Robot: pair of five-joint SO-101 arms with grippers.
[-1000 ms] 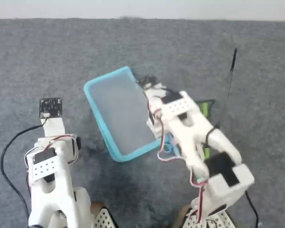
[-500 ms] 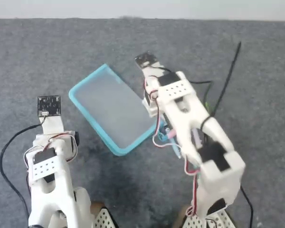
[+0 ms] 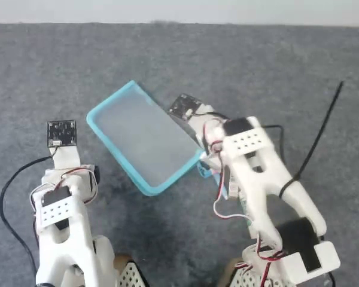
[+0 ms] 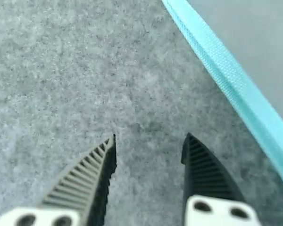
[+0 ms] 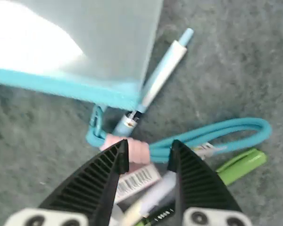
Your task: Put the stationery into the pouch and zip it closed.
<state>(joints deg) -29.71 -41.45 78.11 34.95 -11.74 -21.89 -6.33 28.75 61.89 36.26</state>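
The left gripper (image 4: 150,137) is spread by the pouch (image 3: 145,134), the right gripper (image 5: 149,142) spread over the pens (image 5: 156,79).

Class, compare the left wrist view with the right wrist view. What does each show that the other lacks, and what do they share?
Left wrist view, not the right: the left gripper, open over bare mat.
Right wrist view, not the left: the right gripper, open above a blue pen, a teal cord, a green pen and a pink piece, all lying beside the pouch's corner.
Both: the pouch with its teal edge, and the grey mat.
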